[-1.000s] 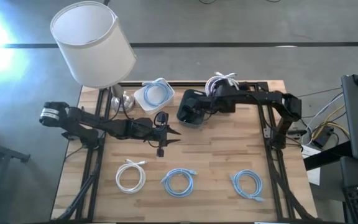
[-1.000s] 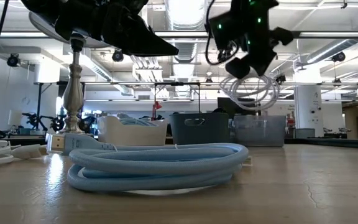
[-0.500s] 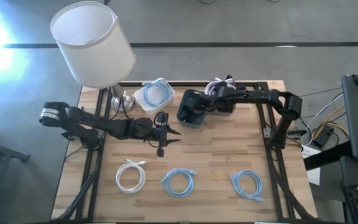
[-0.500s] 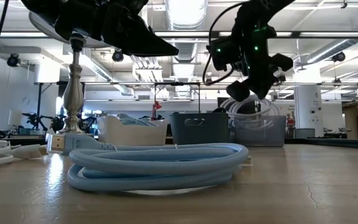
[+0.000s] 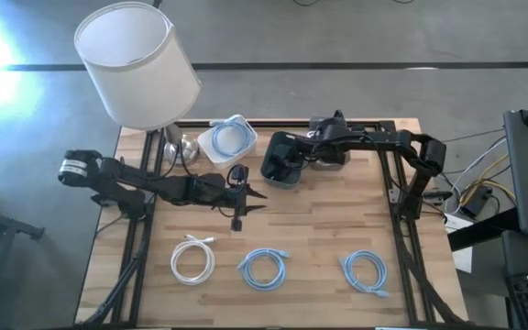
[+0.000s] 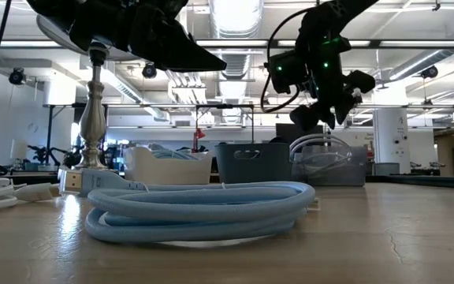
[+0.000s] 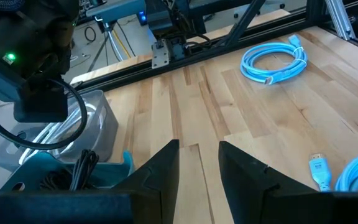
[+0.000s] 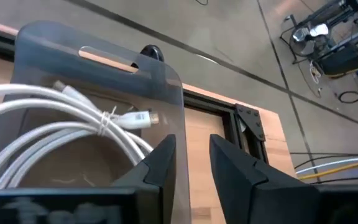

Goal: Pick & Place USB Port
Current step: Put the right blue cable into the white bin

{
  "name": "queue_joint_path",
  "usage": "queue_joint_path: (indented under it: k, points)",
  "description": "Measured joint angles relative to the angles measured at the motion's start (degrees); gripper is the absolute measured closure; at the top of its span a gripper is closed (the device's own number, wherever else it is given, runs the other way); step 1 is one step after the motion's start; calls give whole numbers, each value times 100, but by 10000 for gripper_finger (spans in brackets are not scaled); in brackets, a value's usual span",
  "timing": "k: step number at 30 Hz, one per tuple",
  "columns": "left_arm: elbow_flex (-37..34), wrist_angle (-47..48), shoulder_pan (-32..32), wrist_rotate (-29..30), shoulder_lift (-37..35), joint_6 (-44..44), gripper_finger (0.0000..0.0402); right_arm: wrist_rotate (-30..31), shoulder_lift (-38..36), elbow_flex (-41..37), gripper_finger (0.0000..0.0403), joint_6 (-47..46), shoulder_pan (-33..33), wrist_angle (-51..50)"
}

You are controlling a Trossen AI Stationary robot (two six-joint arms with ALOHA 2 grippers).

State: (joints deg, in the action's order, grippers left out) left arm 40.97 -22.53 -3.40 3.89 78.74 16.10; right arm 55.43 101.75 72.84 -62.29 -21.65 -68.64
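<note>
Placing step, near done: white coiled cable (image 8: 55, 134) lies in the clear bin (image 8: 166, 81) at the table's far edge; right gripper (image 8: 188, 163) above it, fingers parted, empty. Next, by judgement: lift clear. Left gripper (image 7: 197, 165) parted, mid-table.

We see a wooden table (image 5: 310, 229) carrying a lamp (image 5: 140, 64); beside the lamp sit three bins (image 5: 227, 139), and well apart lie three coiled cables (image 5: 264, 269)

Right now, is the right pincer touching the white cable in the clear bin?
Apart. The right wrist view shows the right pincer open, with the white cable lying in the clear bin beyond its fingertips, not between them.
</note>
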Motion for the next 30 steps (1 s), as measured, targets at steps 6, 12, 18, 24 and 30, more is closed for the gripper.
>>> queue_joint_path:
  k: [6, 12, 18, 24, 30]
  points:
    - [0, 2, 0, 1, 0, 0, 286, -681, 0, 0, 312, 520, 91, 7]
    - [0, 3, -4, 1, 0, 0, 286, -924, 0, 0, 321, 733, 350, 7]
    - [0, 5, -4, 1, 0, 0, 286, -1182, 0, 116, 333, 794, 617, -77]
    - [0, 2, -2, 1, 0, 42, 286, -2165, -80, 645, 342, 1141, 1219, -188]
    - [0, 17, -2, 1, 0, 35, 286, -2762, -324, 1027, 343, 762, 2043, -194]
